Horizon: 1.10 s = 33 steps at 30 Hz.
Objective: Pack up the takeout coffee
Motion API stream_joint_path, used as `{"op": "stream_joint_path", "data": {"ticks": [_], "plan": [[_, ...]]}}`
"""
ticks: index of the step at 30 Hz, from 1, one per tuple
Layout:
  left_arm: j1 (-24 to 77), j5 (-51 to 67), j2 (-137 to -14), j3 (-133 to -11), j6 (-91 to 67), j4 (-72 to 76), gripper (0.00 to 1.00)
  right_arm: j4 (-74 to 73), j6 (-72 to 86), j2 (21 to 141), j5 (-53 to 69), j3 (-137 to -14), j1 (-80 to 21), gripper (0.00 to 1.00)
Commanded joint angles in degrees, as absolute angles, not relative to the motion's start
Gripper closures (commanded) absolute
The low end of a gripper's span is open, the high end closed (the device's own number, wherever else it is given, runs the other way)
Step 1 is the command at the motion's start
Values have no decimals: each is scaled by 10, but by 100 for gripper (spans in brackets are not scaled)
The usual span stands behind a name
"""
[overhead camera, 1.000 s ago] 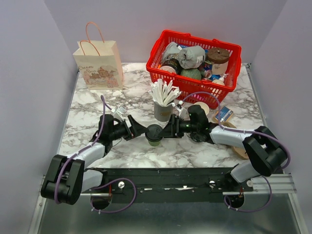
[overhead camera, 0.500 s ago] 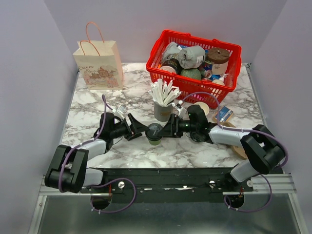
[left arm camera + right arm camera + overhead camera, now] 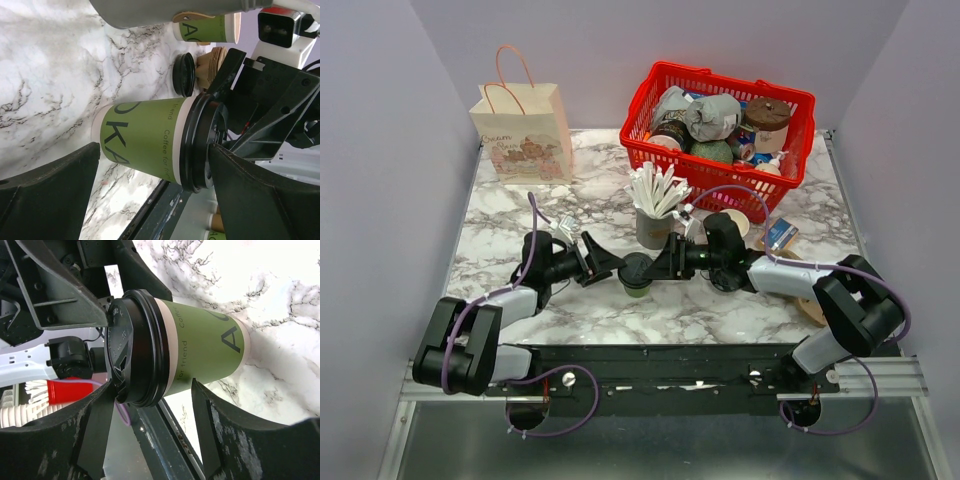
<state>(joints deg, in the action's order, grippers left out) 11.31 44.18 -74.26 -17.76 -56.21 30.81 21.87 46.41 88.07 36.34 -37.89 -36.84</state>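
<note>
The takeout coffee, a green paper cup with a black lid, stands upright on the marble table between my two grippers. My left gripper is open at its left side. In the left wrist view one finger touches the lid top and the other sits by the cup's base. My right gripper is open at its right side. In the right wrist view one finger touches the lid's edge and the other is beside the cup's body.
A grey cup of white sticks stands just behind the coffee. A red basket full of items is at the back right and a paper bag at the back left. A loose black lid and an upright lidless cup are near the right arm.
The left arm has shifted a little to the right and back. Both grippers stay open at the cup, which has barely moved.
</note>
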Motion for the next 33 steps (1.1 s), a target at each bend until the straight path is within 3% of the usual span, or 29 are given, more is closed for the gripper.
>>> {"op": "stream_joint_path", "data": {"ticks": [1, 11, 19, 33], "plan": [[111, 475, -745, -178, -572, 370, 3, 182, 426, 882, 346, -381, -367, 31], [120, 488, -853, -242, -557, 433, 4, 177, 409, 895, 357, -394, -367, 32], [134, 504, -863, -240, -565, 472, 5, 178, 409, 899, 355, -399, -367, 32], [142, 456, -929, -253, -515, 364, 8, 178, 403, 906, 352, -396, -367, 32]]}}
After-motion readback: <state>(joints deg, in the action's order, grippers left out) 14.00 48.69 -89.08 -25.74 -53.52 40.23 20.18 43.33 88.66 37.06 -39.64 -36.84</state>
